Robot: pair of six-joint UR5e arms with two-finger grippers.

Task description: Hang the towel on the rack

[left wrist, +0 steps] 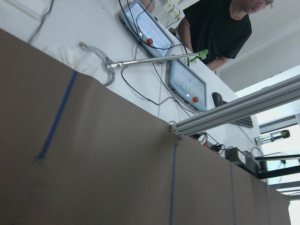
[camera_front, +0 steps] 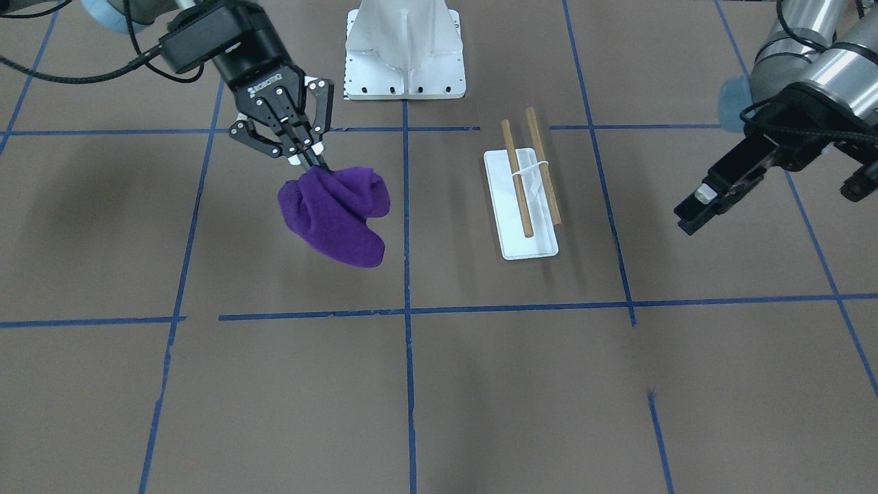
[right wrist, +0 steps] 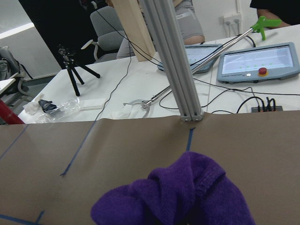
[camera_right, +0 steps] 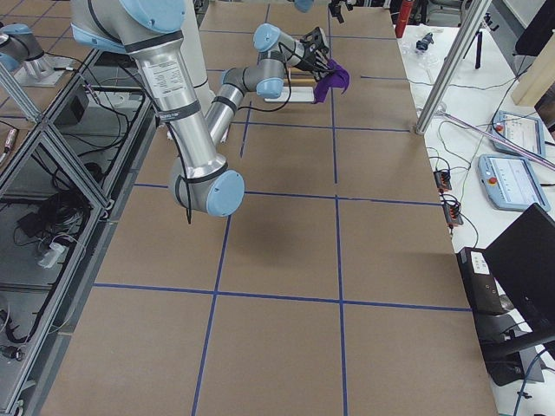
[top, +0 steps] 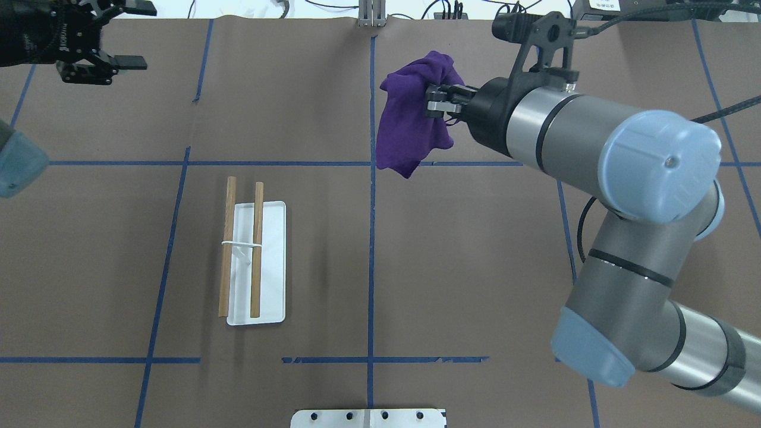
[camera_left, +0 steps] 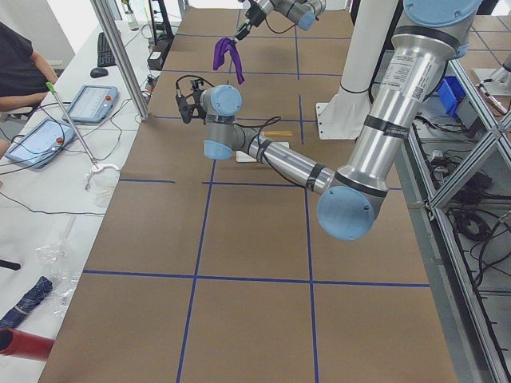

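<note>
The purple towel (camera_front: 336, 216) hangs bunched from my right gripper (camera_front: 312, 161), which is shut on its top edge and holds it above the table. The towel also shows in the overhead view (top: 410, 119) and the right wrist view (right wrist: 187, 197). The rack (camera_front: 528, 175), two brown wooden dowels tied by a thin white support over a flat white base (camera_front: 529, 248), stands well to the side of the towel, and also shows in the overhead view (top: 257, 249). My left gripper (top: 135, 34) is open and empty, raised far from the rack at the right of the front view.
A large white metal pedestal (camera_front: 405, 48) with bolt holes stands at the robot's side of the table. Blue tape lines cross the brown tabletop. Operators, tablets and cables lie beyond the far table edge (right wrist: 253, 61).
</note>
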